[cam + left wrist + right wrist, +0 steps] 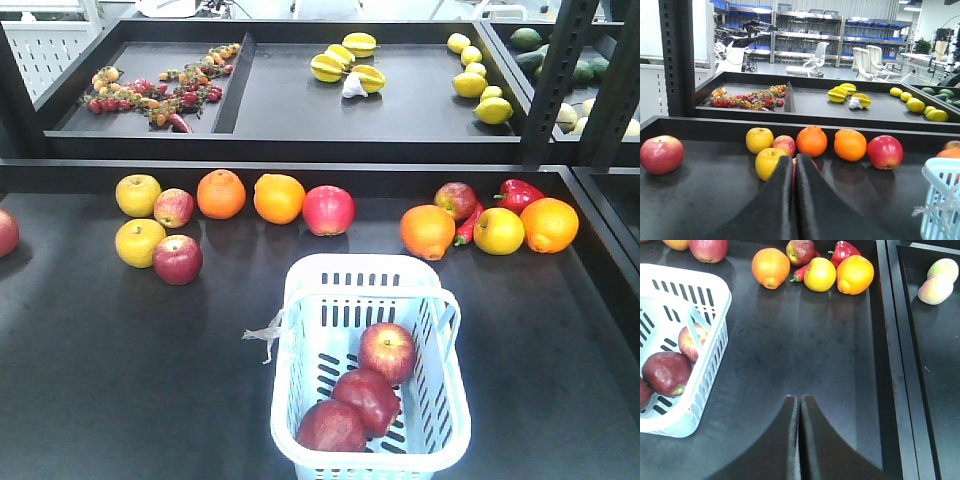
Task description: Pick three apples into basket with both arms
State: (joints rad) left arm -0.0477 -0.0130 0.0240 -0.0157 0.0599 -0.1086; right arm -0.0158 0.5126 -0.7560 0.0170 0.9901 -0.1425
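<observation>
Black and matte, the bench (120, 370) stretches under me with a raised tray shelf (380, 105) of smaller produce behind it and a workshop with blue bins and white chairs beyond. Near the front edge sits the basket (300, 330), its handle swung across the top, and all three apples (372, 398) lie inside it: a streaked one toward the back, two dark maroon ones nearer me, touching each other. By my reckoning the job is done, which would explain why both my arms are pulled back and low.

On my left jaws (794, 200) the two dark fingers meet along a thin seam, with nothing between them; they point at the row of yellow fruit (759, 140) and oranges (811, 141). On my right jaws (799, 440) the fingers are pressed together in the same way, empty, over bare bench just beside the basket wall.

Other red apples (177, 259) remain among the loose fruit along the back, so I judge them spares.

From the right wrist only part of the basket shows, and one maroon apple is cut off at the frame edge. A red fruit sits partly hidden behind my left fingers; I cannot say what it is. Something pale and frayed hangs from the basket's left rim, too small to identify.
</observation>
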